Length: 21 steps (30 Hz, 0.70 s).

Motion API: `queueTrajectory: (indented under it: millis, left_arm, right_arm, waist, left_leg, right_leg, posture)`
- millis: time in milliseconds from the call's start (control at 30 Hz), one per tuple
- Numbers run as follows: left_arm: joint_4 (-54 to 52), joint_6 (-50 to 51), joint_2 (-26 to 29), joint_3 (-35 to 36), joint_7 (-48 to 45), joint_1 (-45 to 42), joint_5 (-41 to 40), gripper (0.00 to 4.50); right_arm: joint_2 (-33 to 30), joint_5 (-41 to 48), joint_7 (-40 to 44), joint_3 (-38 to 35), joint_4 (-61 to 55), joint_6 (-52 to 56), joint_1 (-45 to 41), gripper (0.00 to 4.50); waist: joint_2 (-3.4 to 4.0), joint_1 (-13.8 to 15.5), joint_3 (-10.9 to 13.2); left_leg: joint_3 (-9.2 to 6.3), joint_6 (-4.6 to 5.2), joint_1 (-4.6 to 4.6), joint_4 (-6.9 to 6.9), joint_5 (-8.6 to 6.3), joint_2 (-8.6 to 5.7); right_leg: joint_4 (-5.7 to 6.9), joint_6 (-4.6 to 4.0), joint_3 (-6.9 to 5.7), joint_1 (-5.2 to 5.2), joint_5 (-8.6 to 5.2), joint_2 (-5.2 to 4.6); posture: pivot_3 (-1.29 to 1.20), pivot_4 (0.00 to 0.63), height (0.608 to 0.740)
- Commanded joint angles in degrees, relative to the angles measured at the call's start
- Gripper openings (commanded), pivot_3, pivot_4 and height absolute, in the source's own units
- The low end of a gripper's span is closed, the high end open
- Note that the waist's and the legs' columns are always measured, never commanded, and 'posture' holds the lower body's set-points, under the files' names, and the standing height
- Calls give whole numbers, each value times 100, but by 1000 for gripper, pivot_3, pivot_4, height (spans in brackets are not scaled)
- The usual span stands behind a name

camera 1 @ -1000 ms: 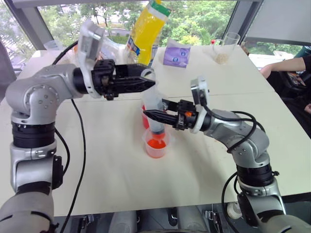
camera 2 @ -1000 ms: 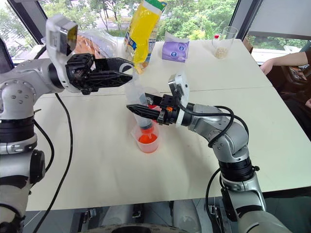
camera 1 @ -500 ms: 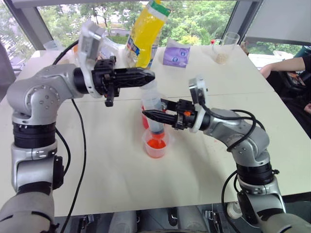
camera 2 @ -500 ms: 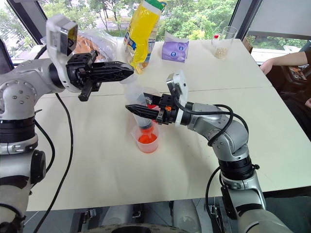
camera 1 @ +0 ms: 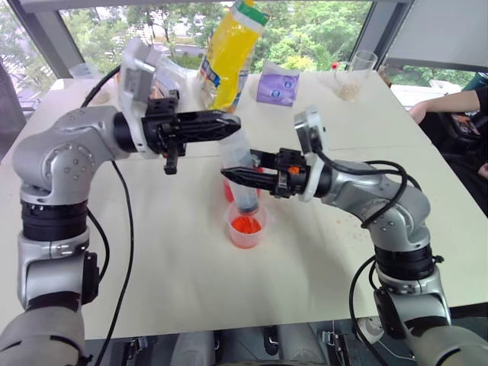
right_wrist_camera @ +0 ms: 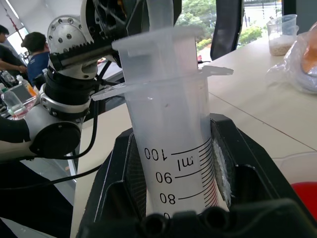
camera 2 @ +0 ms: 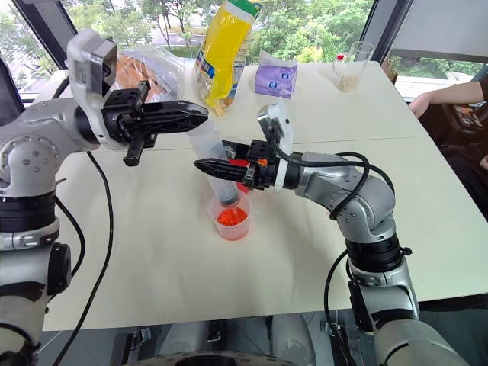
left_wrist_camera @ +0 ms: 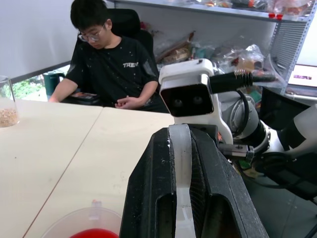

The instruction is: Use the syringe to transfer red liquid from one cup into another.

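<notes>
— Clamping the syringe (camera 1: 242, 174) barrel mid-height: right gripper (camera 1: 231, 174). Pinched shut on the plunger top: left gripper (camera 1: 229, 120).

— Light, stiff, slick plastic, probably; best held on the barrel, below the flange.

— Standing upright between both grippers, tip just over the smaller cup (camera 1: 245, 226), larger red cup (camera 1: 227, 187) behind.

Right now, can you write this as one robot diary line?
right gripper: shut on large clear plastic syringe | left gripper: shut on plunger | tip over smaller orange-red cup
</notes>
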Motion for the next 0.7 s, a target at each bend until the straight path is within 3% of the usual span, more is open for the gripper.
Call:
queueTrajectory:
  millis: [33,500,600,700]
  left_arm:
    - [-331,115,27,-597,-323,239,117,16]
    - [-169,129,107,-396,-228,136,140,16]
    - [-17,223,88,-251,-101,-3,89,1245]
    - [79,190,93,-132,-38,-75,113,2785]
  right_arm:
    - [129,411,-262,-772,-130,-261,-488,1425]
    - [108,598,-415,-628,-229,-163,-233,1425]
    - [96,615,-395,-538,-299,-105,-91,1425]
    - [113,651,-423,-494,-325,-37,-20,1425]
  waist:
    - [0,0,0]
    - [0,1,0]
    - [0,3,0]
    - [-1,4,0]
  left_leg:
    - [0,0,0,0,0,0]
    - [0,0,0,0,0,0]
    - [0,0,0,0,0,0]
    - [0,0,-1,0,0,0]
  right_leg:
    - [0,0,0,0,0,0]
    - [0,0,0,0,0,0]
    - [0,0,0,0,0,0]
    - [-1,0,0,0,0,-1]
  posture:
    - [0,150,740]
    - [0,150,740]
    - [0,150,740]
    - [0,150,740]
